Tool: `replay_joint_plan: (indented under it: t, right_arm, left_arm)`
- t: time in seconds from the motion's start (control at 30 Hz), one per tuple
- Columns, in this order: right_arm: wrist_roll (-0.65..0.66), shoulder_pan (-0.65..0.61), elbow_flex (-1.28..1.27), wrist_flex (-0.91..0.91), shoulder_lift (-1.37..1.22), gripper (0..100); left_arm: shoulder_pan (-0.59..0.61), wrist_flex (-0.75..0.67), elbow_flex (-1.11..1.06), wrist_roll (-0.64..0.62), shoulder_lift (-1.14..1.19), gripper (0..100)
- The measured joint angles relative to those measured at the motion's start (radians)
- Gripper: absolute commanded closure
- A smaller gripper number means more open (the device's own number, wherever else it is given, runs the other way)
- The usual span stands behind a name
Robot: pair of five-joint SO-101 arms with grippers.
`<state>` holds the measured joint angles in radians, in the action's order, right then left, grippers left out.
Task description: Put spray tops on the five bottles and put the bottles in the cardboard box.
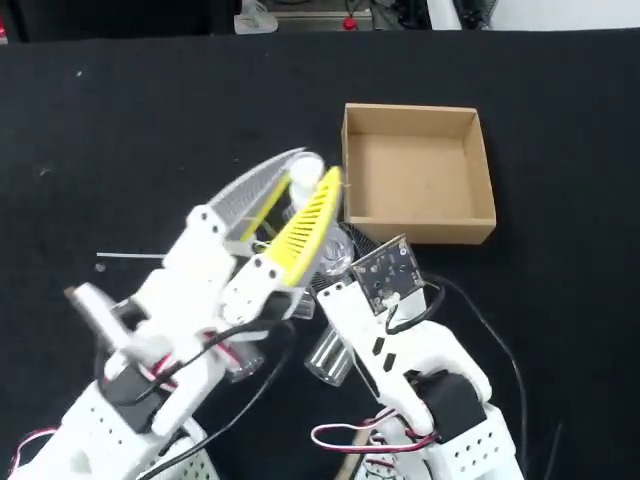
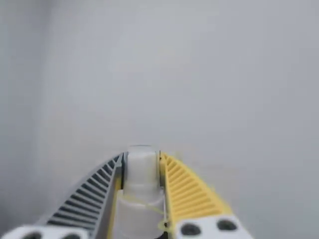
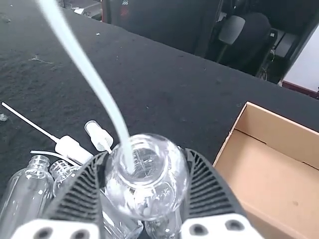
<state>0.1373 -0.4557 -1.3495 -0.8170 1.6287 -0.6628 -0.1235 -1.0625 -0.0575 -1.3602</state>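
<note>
Our left gripper (image 2: 141,160) pinches the spray top (image 2: 141,177) above the bottle (image 3: 147,191), which our right gripper (image 3: 147,157) clamps near the cardboard box (image 1: 418,232), with the tube (image 3: 84,69) entering its neck, and we fear that a tilted descent could bend the tube or seat the top crookedly.

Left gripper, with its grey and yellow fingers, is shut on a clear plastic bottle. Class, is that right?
No. The left wrist view shows the left gripper, with grey and yellow fingers, shut on a white plastic spray top, not a bottle.
</note>
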Motion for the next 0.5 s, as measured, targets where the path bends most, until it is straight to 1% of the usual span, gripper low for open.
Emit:
replay_joint_plan:
  t: [0.13,0.27,0.5]
  right_arm:
    - [0.0,0.0,0.0,0.0,0.0,98.8]
    - [0.0,0.0,0.0,0.0,0.0,98.8]
    - [0.003,0.0,0.0,0.0,0.0,98.8]
  left_arm:
    - [-0.002,-0.034,0.0,0.0,0.058,97]
    - [-0.002,-0.069,-0.005,0.0,0.068,97]
    - [0.0,-0.074,-0.135,-0.002,0.068,97]
